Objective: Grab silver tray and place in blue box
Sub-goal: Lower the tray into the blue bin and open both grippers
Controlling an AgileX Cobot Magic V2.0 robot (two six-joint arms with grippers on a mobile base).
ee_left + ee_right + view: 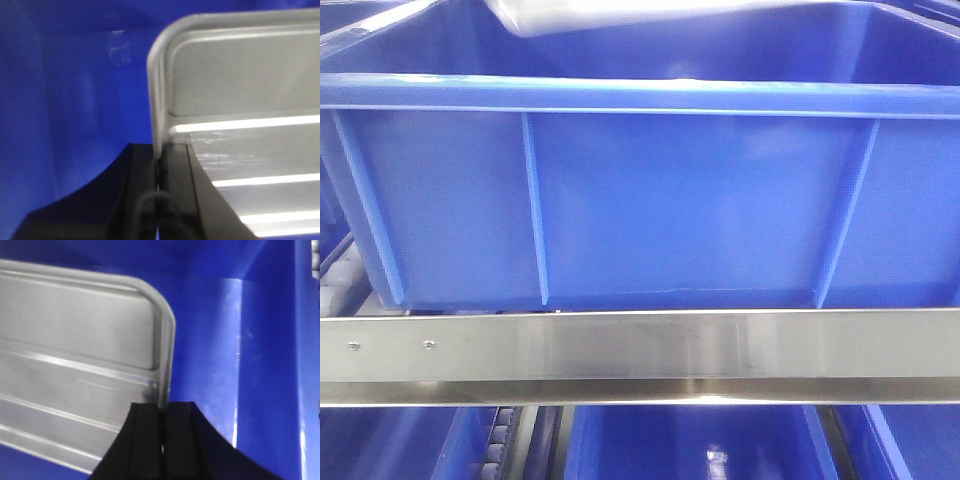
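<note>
The left gripper (159,170) pinches the silver tray (240,115) by its rim, the tray running off toward 1 o'clock. The right gripper (164,412) likewise clamps the opposite rim. Beyond, the tray hangs inside the blue box (650,200), its edge showing at 12 o'clock.

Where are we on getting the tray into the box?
Grab done: the left gripper and right gripper each pinch a rim of the silver tray. In hand: it is held inside the blue box. Left: release; whether it touches the floor can't be told.
</note>
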